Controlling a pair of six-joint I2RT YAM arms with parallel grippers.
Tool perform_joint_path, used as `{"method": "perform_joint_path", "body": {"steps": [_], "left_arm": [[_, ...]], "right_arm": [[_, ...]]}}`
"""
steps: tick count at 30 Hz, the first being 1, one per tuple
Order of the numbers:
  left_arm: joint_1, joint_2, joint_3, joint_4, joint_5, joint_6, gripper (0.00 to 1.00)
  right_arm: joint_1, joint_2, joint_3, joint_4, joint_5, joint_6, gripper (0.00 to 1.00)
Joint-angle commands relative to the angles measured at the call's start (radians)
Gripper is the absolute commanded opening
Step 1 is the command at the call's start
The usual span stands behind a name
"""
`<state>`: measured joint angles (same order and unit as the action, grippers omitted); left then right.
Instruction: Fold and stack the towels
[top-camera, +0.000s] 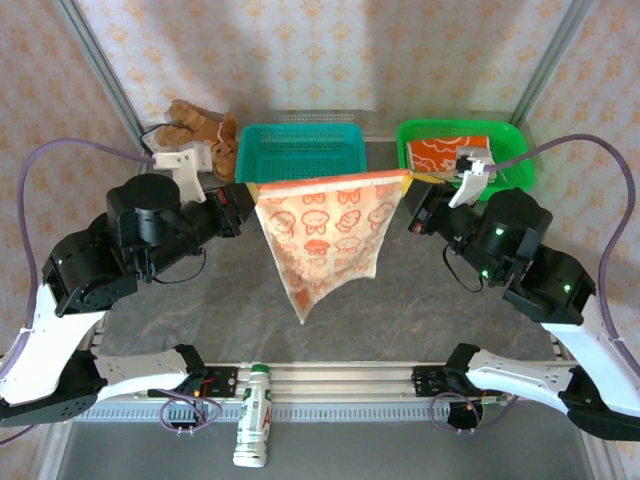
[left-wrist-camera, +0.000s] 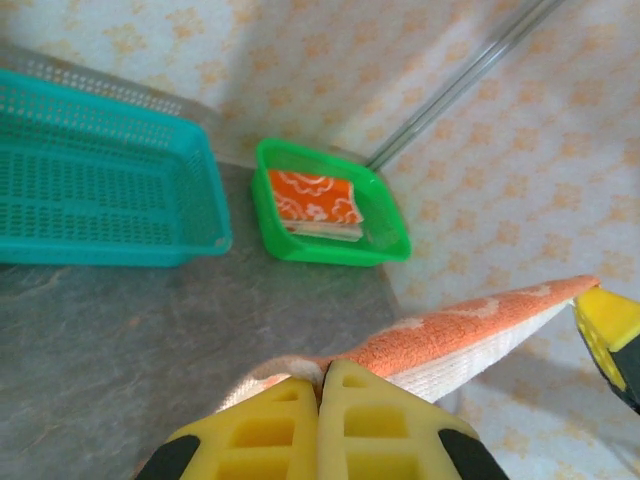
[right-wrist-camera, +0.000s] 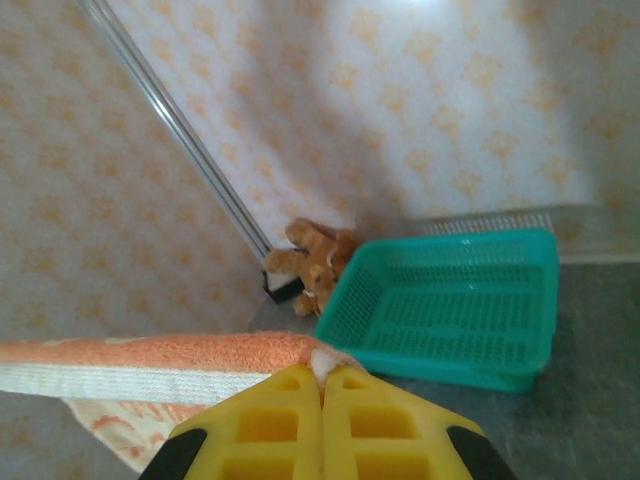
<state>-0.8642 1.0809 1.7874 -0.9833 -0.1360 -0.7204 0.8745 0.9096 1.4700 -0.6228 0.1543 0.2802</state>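
A cream towel (top-camera: 325, 235) with orange cartoon prints hangs stretched in the air above the table, its lower corner drooping to a point. My left gripper (top-camera: 250, 197) is shut on its left top corner, and my right gripper (top-camera: 412, 192) is shut on its right top corner. In the left wrist view the yellow fingers (left-wrist-camera: 290, 420) pinch the orange edge of the towel (left-wrist-camera: 470, 325). The right wrist view has its fingers (right-wrist-camera: 360, 420) clamped on the towel's corner (right-wrist-camera: 150, 352). A folded orange towel (top-camera: 445, 150) lies in the green basket (top-camera: 520, 150).
An empty teal basket (top-camera: 300, 150) stands at the back centre. A brown teddy bear (top-camera: 200, 125) sits at the back left. A white bottle (top-camera: 255, 425) lies on the rail at the near edge. The grey table (top-camera: 200, 310) stretches under the hanging towel.
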Motion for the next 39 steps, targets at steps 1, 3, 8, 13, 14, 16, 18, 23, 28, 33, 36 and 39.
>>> {"method": "perform_joint_path", "body": {"steps": [1,3,8,13,14,16,18,23,28,33,36,39], "left_arm": [[0.013,0.036,-0.003,-0.089,-0.129,-0.006,0.00],[0.074,0.077,0.016,-0.112,-0.107,0.018,0.00],[0.272,0.184,-0.034,-0.026,0.076,0.087,0.00],[0.387,0.314,-0.074,0.081,0.154,0.147,0.00],[0.402,0.342,-0.076,0.103,0.163,0.160,0.00],[0.417,0.392,-0.085,0.148,0.175,0.179,0.00],[0.423,0.431,-0.102,0.190,0.185,0.193,0.00],[0.424,0.498,-0.151,0.211,0.191,0.216,0.00],[0.424,0.466,-0.285,0.254,0.232,0.158,0.00],[0.424,0.391,-0.447,0.302,0.257,0.098,0.00],[0.418,0.349,-0.535,0.326,0.273,0.072,0.00],[0.408,0.307,-0.606,0.338,0.275,0.041,0.00]], "right_arm": [[-0.003,0.030,-0.015,-0.048,0.144,0.062,0.00],[-0.015,0.084,0.009,-0.059,0.169,0.075,0.00],[-0.145,0.246,0.046,-0.014,0.053,0.074,0.00],[-0.264,0.426,0.065,0.050,-0.036,0.036,0.00],[-0.287,0.457,0.062,0.076,-0.062,0.021,0.00],[-0.318,0.508,0.044,0.126,-0.076,0.002,0.00],[-0.342,0.549,0.022,0.169,-0.089,-0.019,0.00],[-0.379,0.587,-0.048,0.203,-0.141,-0.010,0.00],[-0.379,0.559,-0.148,0.211,-0.169,0.005,0.00],[-0.379,0.503,-0.274,0.224,-0.202,0.041,0.00],[-0.379,0.465,-0.346,0.225,-0.217,0.058,0.00],[-0.377,0.426,-0.410,0.223,-0.238,0.075,0.00]]}}
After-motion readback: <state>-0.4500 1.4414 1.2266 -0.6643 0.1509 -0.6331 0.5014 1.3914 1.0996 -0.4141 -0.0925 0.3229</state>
